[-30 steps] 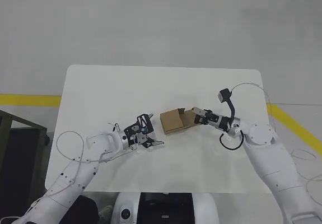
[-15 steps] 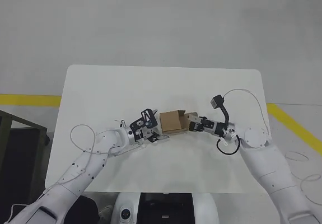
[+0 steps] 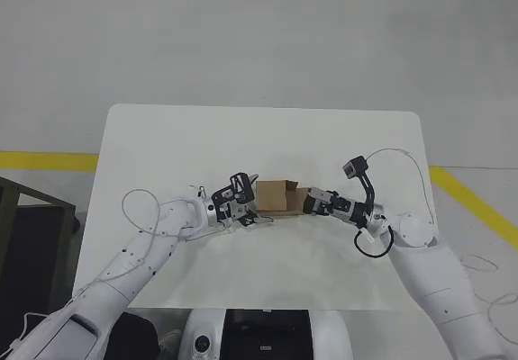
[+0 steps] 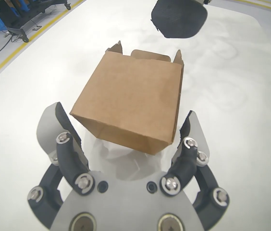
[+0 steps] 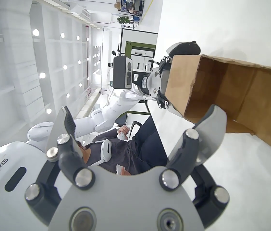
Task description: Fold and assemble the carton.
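Brown carton (image 3: 277,195) lay sideways on the white table (image 3: 331,135), ungripped, left gripper (image 4: 124,111) spread astride one end, right gripper (image 5: 140,108) spread at its open mouth, one finger seemingly touching the rim; uneven pushing risked sliding or crushing.

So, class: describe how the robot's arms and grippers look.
The left arm and right arm have smooth, rounded white shells, each with a thin white cable beside it. A black camera block sits at the right wrist. The left gripper and right gripper match: two curved silver fingers lined with black pads, black linkages, silver screws, a silver base plate.
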Controlling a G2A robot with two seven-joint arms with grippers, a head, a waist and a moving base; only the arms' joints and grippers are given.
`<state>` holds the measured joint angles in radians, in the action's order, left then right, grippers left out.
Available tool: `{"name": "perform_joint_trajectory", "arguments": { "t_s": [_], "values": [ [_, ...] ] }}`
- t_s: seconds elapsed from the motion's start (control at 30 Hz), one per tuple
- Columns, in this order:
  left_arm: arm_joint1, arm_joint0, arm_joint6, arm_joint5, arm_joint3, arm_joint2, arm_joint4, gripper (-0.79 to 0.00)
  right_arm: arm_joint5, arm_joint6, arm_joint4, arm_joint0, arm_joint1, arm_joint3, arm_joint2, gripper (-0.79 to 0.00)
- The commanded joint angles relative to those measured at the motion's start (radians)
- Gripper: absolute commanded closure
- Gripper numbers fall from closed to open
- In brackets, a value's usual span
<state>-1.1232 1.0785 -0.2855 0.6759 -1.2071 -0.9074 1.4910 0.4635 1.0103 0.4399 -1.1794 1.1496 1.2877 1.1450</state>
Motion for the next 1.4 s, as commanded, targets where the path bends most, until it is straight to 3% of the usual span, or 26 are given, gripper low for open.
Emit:
{"name": "perform_joint_trajectory", "arguments": {
  "t_s": [0.0, 0.33, 0.73, 0.87, 1.37],
  "values": [
    [-0.002, -0.012, -0.003, 0.031, 0.019, -0.001, -0.023, -0.785, -0.003, 0.002, 0.005, -0.010, -0.003, 0.008, 0.012, -0.785],
    [0.000, -0.048, -0.028, 0.130, 0.052, -0.009, -0.032, -0.785, -0.008, 0.017, 0.044, -0.040, -0.012, 0.035, 0.043, -0.785],
    [-0.012, -0.081, -0.054, 0.137, 0.085, 0.026, 0.006, -0.785, -0.014, 0.023, 0.052, -0.052, -0.017, 0.061, 0.058, -0.785],
    [-0.017, -0.089, -0.055, 0.144, 0.101, 0.033, 0.000, -0.613, -0.016, 0.024, 0.054, -0.059, -0.018, 0.071, 0.062, -0.785],
    [-0.020, -0.095, -0.071, 0.144, 0.117, 0.034, 0.001, -0.619, -0.068, 0.042, 0.014, -0.075, -0.024, 0.093, 0.054, -0.785]
  ]
}}
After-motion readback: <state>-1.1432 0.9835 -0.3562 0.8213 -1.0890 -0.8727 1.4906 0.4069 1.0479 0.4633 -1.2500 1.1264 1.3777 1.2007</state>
